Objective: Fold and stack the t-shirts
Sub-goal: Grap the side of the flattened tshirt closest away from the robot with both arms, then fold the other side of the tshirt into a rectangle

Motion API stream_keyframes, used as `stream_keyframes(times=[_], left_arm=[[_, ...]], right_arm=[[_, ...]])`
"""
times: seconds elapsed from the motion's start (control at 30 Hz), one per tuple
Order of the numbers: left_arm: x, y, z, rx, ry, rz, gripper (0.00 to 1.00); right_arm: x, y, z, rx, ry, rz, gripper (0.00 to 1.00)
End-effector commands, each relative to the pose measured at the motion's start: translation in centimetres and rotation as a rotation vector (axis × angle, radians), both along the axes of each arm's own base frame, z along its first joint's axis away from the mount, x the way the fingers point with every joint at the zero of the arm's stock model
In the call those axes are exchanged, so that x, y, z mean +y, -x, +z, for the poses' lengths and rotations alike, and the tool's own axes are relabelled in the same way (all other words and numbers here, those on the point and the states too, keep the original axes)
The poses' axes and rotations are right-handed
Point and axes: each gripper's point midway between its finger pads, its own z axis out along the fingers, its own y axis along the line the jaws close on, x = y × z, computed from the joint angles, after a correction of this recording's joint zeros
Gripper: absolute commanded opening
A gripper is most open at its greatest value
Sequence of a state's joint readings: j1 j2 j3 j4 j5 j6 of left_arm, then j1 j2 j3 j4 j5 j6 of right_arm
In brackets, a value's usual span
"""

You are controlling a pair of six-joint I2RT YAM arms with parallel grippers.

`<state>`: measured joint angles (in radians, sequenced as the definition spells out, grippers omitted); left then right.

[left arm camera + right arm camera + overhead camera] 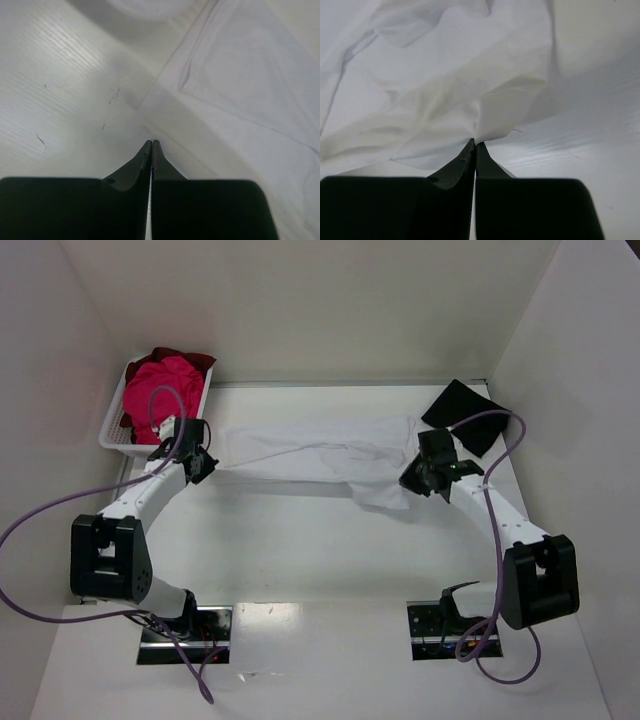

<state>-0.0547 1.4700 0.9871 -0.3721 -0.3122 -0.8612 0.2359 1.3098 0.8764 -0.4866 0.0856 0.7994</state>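
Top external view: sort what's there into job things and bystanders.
Job: white cotton t-shirt; black cotton t-shirt; bright pink cotton t-shirt; dark red cotton t-shirt.
Lying about: white slatted plastic basket.

White table (300,555), white t-shirt (320,455) across it, black t-shirt (465,415) far right, basket (110,432) far left

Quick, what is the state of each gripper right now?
Left gripper: closed, pinching the white t-shirt.
Right gripper: closed, pinching the other end of it.
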Motion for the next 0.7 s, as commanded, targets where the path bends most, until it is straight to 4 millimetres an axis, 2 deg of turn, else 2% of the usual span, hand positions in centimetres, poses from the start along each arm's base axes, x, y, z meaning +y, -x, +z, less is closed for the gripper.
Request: stream_keyframes(times=[0.0, 0.23, 0.27, 0.4, 0.5, 0.53, 0.67], left_arm=[[0.7, -2.1, 2.9, -0.070, -0.046, -0.017, 0.00], [0.6, -4.4, 3.3, -0.071, -0.046, -0.017, 0.00], [0.7, -4.7, 2.8, -0.055, -0.059, -0.018, 0.00], [0.8, -6.3, 2.5, -0.049, -0.067, -0.013, 0.00], [1.4, -7.5, 1.9, -0.029, -0.083, -0.003, 0.00], [1.4, -7.8, 1.2, -0.013, -0.083, -0.004, 0.00], [1.5, -8.8, 0.6, 0.003, -0.092, 0.002, 0.00]], right_arm=[[-0.3, -2.3, 2.7, -0.075, -0.005, 0.016, 0.00], [0.8, -6.5, 3.5, -0.105, -0.022, 0.044, 0.00], [0.5, -7.0, 2.7, -0.085, -0.018, 0.034, 0.00], [0.2, -9.5, 2.9, -0.095, -0.015, 0.034, 0.00], [-0.1, -10.7, 1.9, -0.075, -0.029, 0.027, 0.00], [0.2, -11.2, 2.2, -0.079, -0.042, 0.038, 0.00], [0.4, -12.7, 1.2, -0.059, -0.051, 0.050, 0.00]])
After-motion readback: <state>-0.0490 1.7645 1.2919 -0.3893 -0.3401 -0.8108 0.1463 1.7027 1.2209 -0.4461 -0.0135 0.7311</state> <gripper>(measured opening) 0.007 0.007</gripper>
